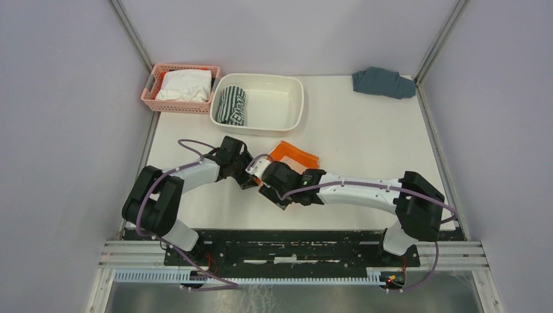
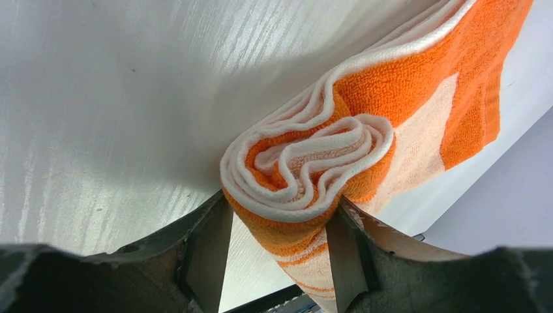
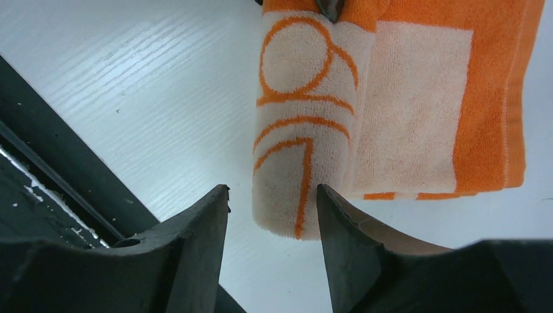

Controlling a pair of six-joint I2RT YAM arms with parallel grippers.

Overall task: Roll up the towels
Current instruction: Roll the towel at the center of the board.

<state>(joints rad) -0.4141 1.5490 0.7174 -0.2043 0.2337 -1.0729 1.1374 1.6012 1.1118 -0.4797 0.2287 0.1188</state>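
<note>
**White tabletop [image 1: 365,143], one towel part-rolled**

Grey walls close in the tabletop. At its far side a white tub [image 1: 297,104] holds the striped towel [image 1: 232,105], already rolled. Nearer the arms the orange towel [image 3: 411,98] lies part-rolled, its tail flat. The left gripper [image 2: 280,205] pinches one end of the roll, and the right gripper [image 3: 272,189] stands spread astride the other end. Soft, light terry will likely spring loose, so grip both roll ends.

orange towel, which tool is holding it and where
Left tool pinches the orange towel at its rolled end; right tool straddles the other end, unclamped.
</note>
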